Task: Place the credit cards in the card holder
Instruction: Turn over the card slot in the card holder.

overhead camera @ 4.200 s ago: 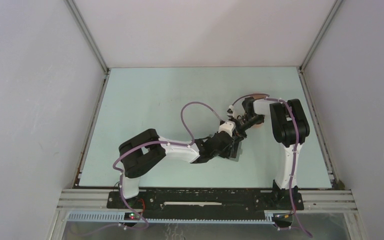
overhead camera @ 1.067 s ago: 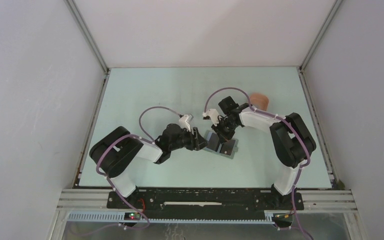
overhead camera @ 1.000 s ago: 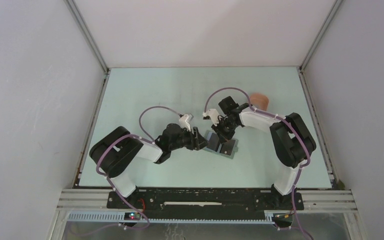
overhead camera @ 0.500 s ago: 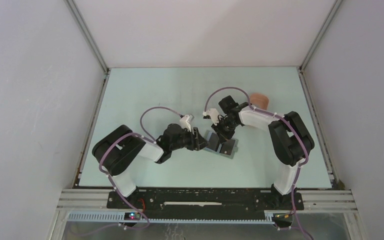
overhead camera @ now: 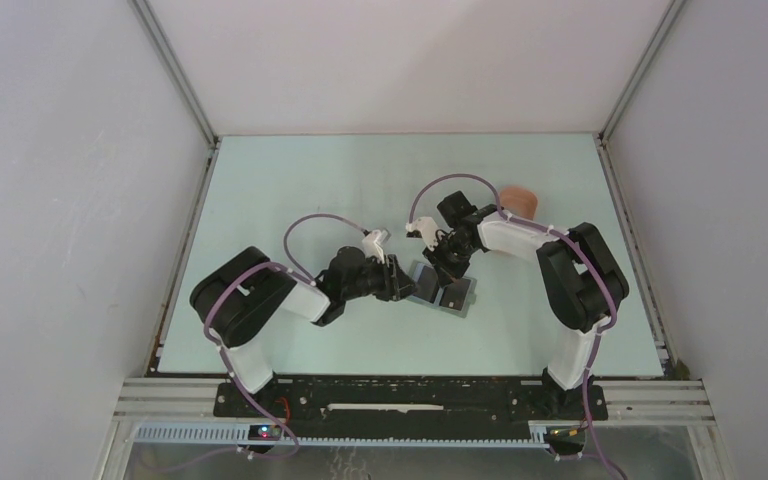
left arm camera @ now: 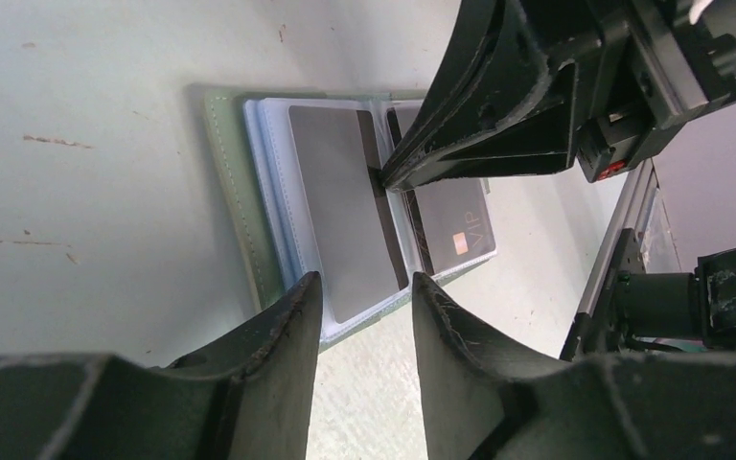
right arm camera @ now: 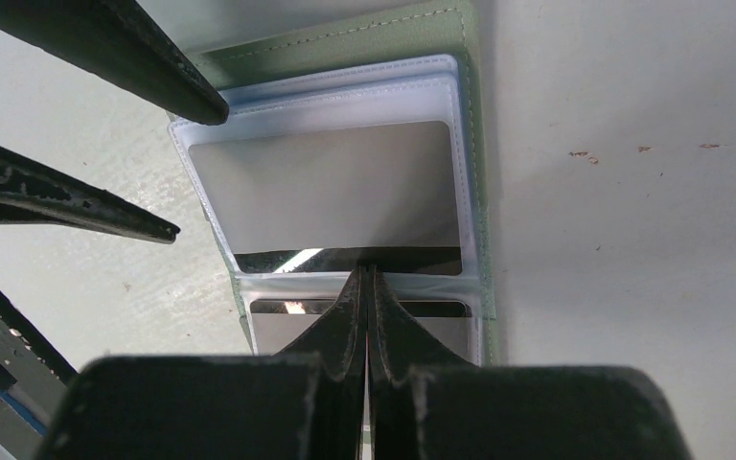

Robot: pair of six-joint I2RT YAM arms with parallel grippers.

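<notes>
While both arms crowd over the middle of the pale table [overhead camera: 290,200], the biggest shift from a few seconds back is plain: the left arm [overhead camera: 250,310] has drawn its elbow in toward its own side and no longer stretches across the work, and the right arm [overhead camera: 580,275] has come away from the pink tray [overhead camera: 520,200] at the far right to meet it. Between them the card holder [left arm camera: 240,192] lies opened flat, both leaves up, near the table's centre. A grey card [right arm camera: 335,187] sits in the clear sleeve of one leaf, and a dark card [left arm camera: 455,225] (marked VIP) sits in the other, so by my reckoning both are as good as home. Over the last few seconds, the left gripper [left arm camera: 364,287] has eased its jaws slightly apart; they stand at a middling gap with nothing between them, hovering just beside the holder's near edge. The right gripper [right arm camera: 366,276] is pinched fully closed, its joined tips touching the grey card's dark stripe at the fold; I take that for a last nudge rather than a hold. Only closing the holder, if wanted, seems left.
</notes>
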